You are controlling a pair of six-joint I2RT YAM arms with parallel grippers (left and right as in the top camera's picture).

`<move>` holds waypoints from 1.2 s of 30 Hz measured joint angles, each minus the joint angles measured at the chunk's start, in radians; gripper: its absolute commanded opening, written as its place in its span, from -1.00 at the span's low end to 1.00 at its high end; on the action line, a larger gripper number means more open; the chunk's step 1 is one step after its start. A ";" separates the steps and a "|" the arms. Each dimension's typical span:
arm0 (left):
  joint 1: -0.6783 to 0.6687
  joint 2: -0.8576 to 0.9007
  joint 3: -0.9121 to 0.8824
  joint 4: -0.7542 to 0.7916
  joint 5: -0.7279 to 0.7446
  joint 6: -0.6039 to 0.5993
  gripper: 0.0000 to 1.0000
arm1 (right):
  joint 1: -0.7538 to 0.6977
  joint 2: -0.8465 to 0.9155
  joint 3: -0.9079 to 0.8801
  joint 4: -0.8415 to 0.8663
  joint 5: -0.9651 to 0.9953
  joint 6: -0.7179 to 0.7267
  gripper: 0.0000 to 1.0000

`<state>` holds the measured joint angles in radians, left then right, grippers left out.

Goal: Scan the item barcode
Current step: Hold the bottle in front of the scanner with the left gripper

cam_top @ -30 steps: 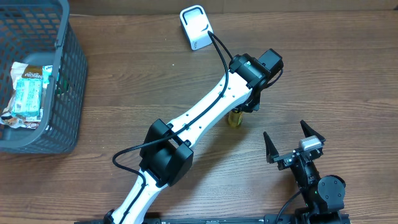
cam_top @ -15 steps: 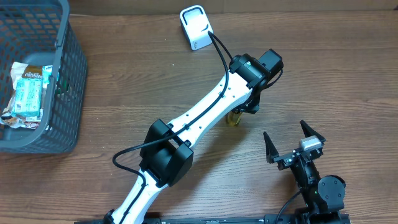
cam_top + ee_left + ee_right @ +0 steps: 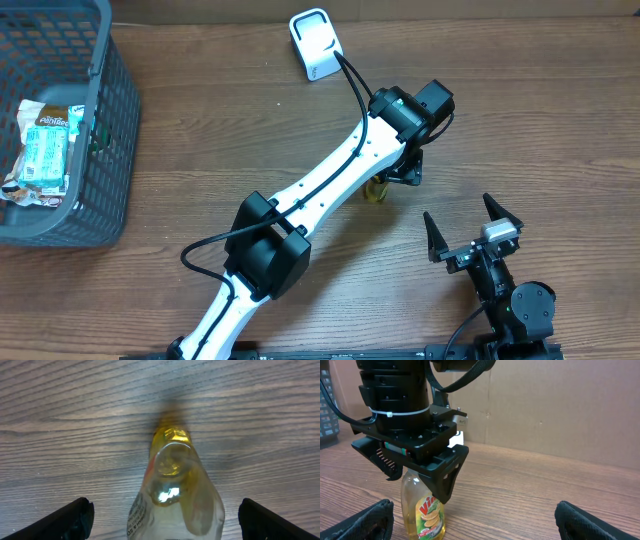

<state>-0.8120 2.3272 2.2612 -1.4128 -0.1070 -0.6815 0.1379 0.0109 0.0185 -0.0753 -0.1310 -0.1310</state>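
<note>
A clear bottle of yellow liquid with a "Vim" label stands upright on the wooden table. My left gripper hangs straight over it, open, with the fingers wide on either side and not touching the glass. The left wrist view looks down on the bottle between the spread jaws of the left gripper. The right wrist view shows the bottle under the left gripper. My right gripper rests open and empty, to the bottle's front right. A white scanner sits at the table's back.
A dark mesh basket holding several packets stands at the left edge. A cardboard wall backs the table in the right wrist view. The left arm stretches diagonally across the table's middle.
My left gripper's jaws have spread wide and let go of the bottle, which stays standing in place. The right arm has not moved.
</note>
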 measured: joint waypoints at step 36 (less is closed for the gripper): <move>0.000 0.000 0.000 -0.003 0.035 0.122 -0.17 | 0.000 0.000 0.000 -0.001 0.000 0.000 1.00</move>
<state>-0.8124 2.3268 2.2616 -1.4162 -0.0715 -0.5598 0.1379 0.0109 0.0185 -0.0761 -0.1310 -0.1310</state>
